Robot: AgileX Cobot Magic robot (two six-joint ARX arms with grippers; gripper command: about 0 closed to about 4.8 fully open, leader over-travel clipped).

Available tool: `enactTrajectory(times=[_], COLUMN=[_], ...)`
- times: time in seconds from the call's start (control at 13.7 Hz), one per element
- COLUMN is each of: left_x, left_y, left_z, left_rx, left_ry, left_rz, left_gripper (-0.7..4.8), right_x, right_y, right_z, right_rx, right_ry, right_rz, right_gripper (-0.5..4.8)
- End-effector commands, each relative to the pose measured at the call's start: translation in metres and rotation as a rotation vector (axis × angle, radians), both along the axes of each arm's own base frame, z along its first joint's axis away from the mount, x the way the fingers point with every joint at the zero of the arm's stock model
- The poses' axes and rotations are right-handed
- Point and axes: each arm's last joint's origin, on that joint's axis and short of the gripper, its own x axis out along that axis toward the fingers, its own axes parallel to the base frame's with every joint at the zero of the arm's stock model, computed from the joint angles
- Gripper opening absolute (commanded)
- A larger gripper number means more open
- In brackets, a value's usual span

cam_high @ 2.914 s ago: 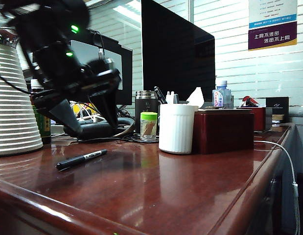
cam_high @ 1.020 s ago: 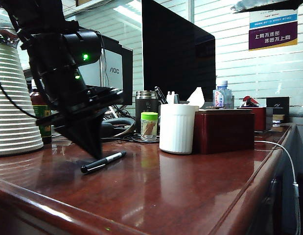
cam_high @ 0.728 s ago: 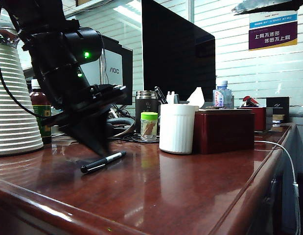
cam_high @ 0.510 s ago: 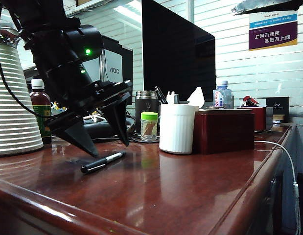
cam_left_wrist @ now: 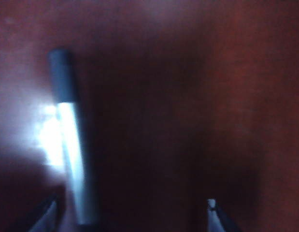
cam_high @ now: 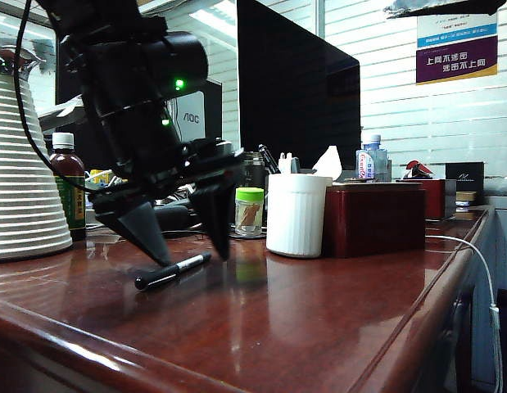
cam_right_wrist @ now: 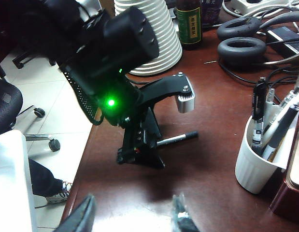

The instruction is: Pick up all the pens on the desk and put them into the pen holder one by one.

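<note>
Overhead, strip lights glare on the desk (cam_high: 319,319); the pen holder (cam_right_wrist: 258,159) holds pens (cam_right_wrist: 279,133). Left gripper (cam_high: 183,241) spread over a pen (cam_high: 173,270); right gripper (cam_right_wrist: 135,215) spread, empty.

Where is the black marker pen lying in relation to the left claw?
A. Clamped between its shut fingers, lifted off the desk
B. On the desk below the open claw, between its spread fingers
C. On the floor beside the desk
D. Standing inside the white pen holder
B: the black marker pen lies flat on the desk, with the left claw open over it, one finger on each side.
</note>
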Motion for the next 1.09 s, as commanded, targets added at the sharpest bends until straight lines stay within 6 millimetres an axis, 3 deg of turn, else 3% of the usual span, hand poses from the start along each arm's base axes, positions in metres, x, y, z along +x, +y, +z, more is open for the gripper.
enactTrajectory(times=[0.07, 0.44, 0.51, 0.8, 1.09], left_x=[0.001, 0.002, 0.003, 0.003, 0.004], left_y=[0.002, -0.001, -0.001, -0.002, -0.003], left_z=[0.001, -0.018, -0.023, -0.024, -0.019], left_rx=[0.083, 0.095, 0.101, 0.077, 0.066], left_ry=[-0.05, 0.034, 0.051, 0.065, 0.052], left_rz=[0.035, 0.023, 0.021, 0.008, 0.0], left_gripper=[3.93, 3.62, 3.27, -0.05, -0.06], right_x=[0.0, 0.0, 0.0, 0.0, 0.001], right_y=[0.0, 0.0, 0.0, 0.0, 0.0], right_z=[0.003, 0.003, 0.003, 0.003, 0.003], right_rx=[0.007, 0.006, 0.006, -0.003, -0.007], right_ry=[-0.02, -0.02, -0.02, -0.023, -0.029], right_rz=[0.01, 0.007, 0.007, -0.008, -0.017], right_gripper=[2.02, 2.03, 2.03, 2.02, 2.03])
